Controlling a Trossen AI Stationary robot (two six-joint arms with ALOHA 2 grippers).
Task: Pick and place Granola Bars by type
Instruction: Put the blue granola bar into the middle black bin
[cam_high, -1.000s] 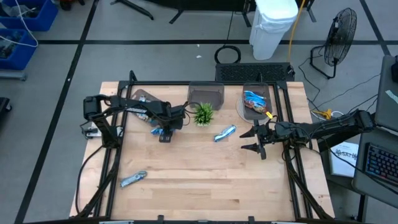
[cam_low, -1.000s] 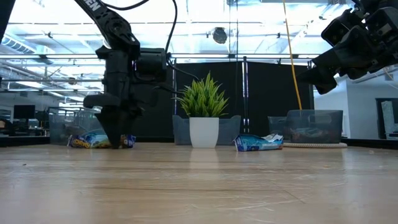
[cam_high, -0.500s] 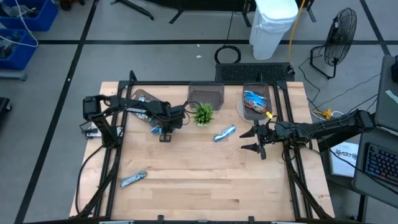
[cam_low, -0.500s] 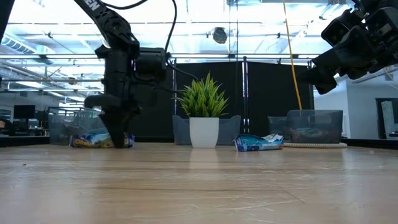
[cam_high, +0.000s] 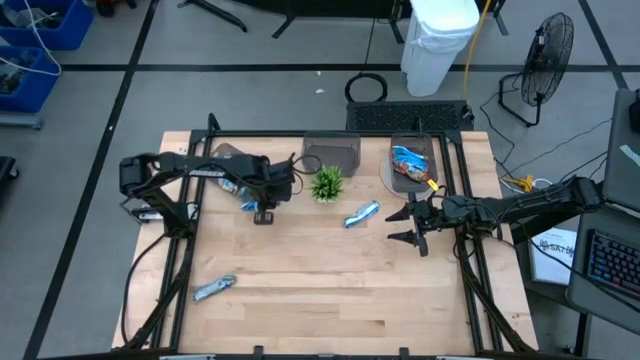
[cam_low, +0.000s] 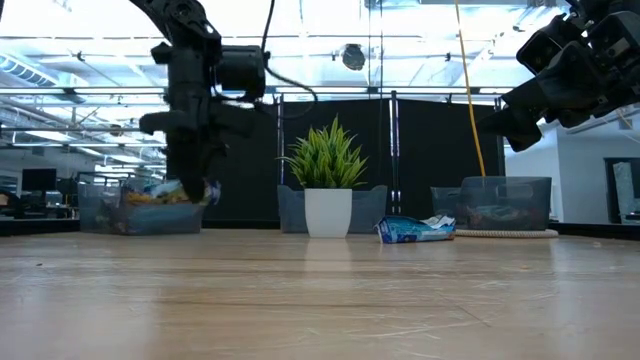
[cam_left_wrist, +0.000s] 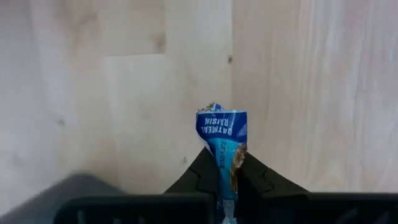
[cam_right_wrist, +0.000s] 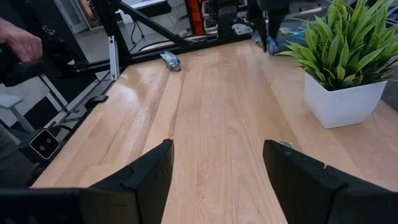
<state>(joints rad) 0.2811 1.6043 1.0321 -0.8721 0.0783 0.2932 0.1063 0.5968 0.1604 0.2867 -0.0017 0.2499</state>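
Observation:
My left gripper (cam_high: 262, 207) is shut on a blue-and-white granola bar (cam_left_wrist: 222, 134) and holds it above the table, left of the small green plant (cam_high: 326, 183). The bar also shows in the low view (cam_low: 165, 192). My right gripper (cam_high: 410, 226) is open and empty, raised at the table's right side. A second blue bar (cam_high: 362, 213) lies flat on the table between the plant and my right gripper. A silvery bar (cam_high: 214, 288) lies flat near the front left. Several bars lie in the right bin (cam_high: 412, 162). My left gripper pinches the blue bar between its two fingers, which come from above and point down. The bar's crimped end (cam_left_wrist: 221, 118) sticks out past the fingertips. The bar is lifted clear of the table and lies about level in the low view (cam_low: 150, 193).
Three clear bins stand along the far edge: left (cam_high: 232, 158), middle (cam_high: 332, 152) and right. The potted plant stands in front of the middle bin. Black frame rails (cam_high: 185, 250) run along both table sides. A person's hand (cam_right_wrist: 22, 43) shows beyond the table's front edge.
My left gripper has risen with the blue bar, which lay on the table a second ago and now hangs clear of it. The gripper has also shifted a little toward the far left.

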